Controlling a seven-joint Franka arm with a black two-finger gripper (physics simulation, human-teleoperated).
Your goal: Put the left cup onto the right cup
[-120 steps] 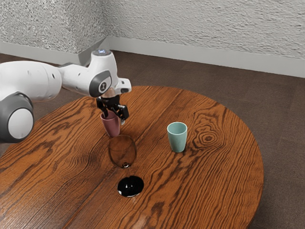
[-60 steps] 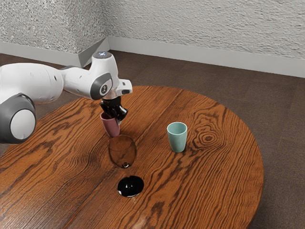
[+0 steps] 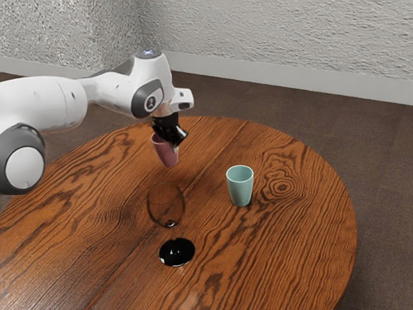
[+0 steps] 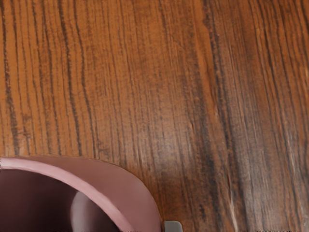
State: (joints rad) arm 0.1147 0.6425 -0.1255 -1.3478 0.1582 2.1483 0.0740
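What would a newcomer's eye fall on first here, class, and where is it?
The white arm reaching in from the exterior view's left, its gripper shut on a pink cup tilted above the wooden table. Then the teal cup standing upright to the exterior view's right, with a clear glass and black disc nearer the camera.

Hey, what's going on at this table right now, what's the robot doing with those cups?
The Franka arm has its gripper shut on the rim of the pink cup and holds it, tilted, in the air above the round wooden table. The teal cup stands upright on the table toward the exterior view's right, apart from the pink one, which is not yet on it. A clear glass object and a black disc lie nearer the camera.
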